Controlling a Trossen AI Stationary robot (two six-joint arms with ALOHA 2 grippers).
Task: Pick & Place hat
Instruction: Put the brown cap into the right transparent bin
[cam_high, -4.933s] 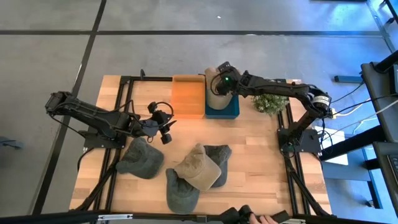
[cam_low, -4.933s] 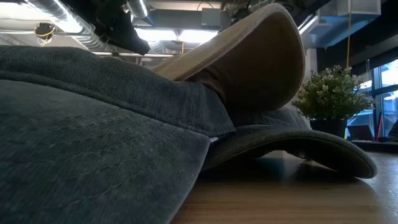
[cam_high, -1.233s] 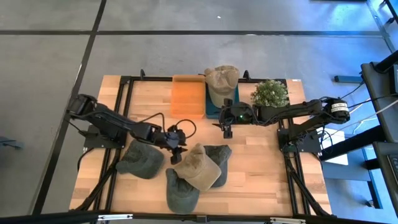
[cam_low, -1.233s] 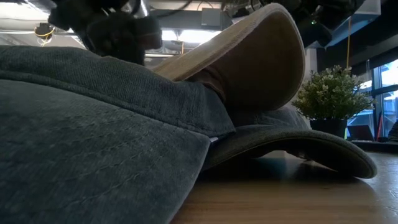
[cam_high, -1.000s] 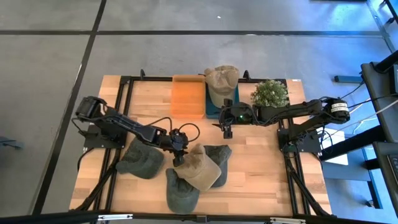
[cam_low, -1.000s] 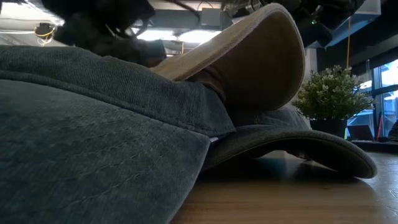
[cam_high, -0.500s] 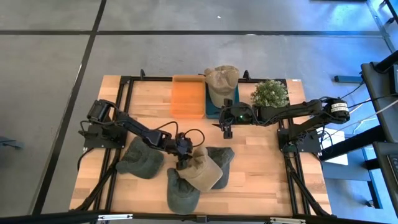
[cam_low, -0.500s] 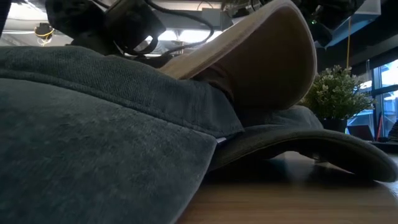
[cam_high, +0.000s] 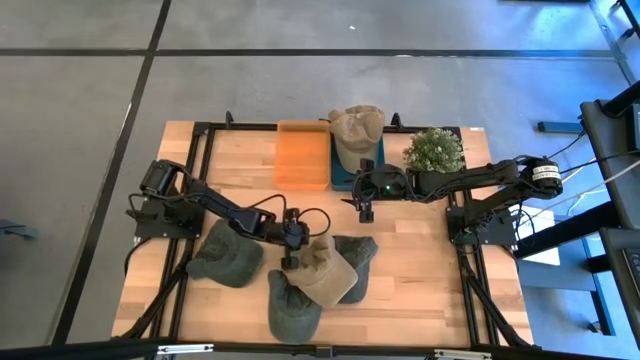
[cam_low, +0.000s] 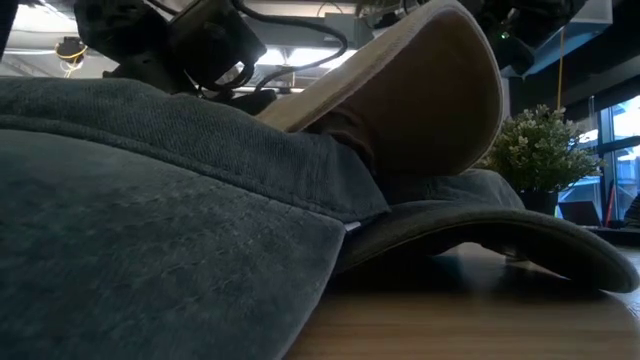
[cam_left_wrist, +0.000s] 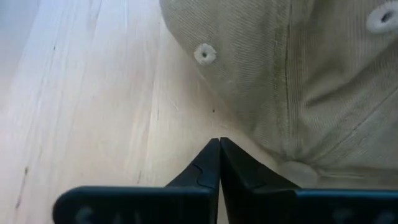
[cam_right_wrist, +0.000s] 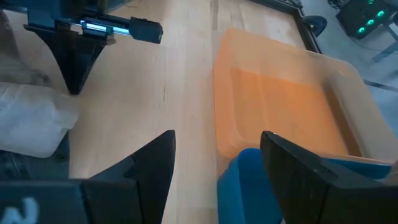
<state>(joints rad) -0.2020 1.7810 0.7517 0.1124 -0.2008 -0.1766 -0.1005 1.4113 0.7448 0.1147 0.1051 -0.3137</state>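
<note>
A tan hat (cam_high: 325, 268) lies on top of dark green hats (cam_high: 358, 255) (cam_high: 292, 308) at the table's near middle. A third green hat (cam_high: 228, 255) lies to their left. My left gripper (cam_left_wrist: 219, 144) is shut and slants down, its tips on the wood at the tan hat's left edge (cam_left_wrist: 249, 134). No cloth shows between the fingers. My right gripper (cam_right_wrist: 217, 168) hangs open above the table in front of the blue bin (cam_high: 357, 178). A second tan hat (cam_high: 357, 135) rests on that bin. My left gripper's shut fingertips (cam_left_wrist: 214, 155) come from above and the table's left, right beside the tan hat's crown edge. No cloth is seen between them. I cannot tell whether they touch the hat.
An orange bin (cam_high: 303, 153) stands at the far middle, left of the blue bin, and a potted plant (cam_high: 434, 150) stands to the right. A big green hat (cam_low: 150, 220) fills the low view's foreground. Bare wood (cam_high: 420, 270) lies at the near right.
My left gripper has sunk toward the table at the tan hat's left edge, rolled a little and shut. The tan hat and the green hat under it have slid a little toward the table's right edge.
</note>
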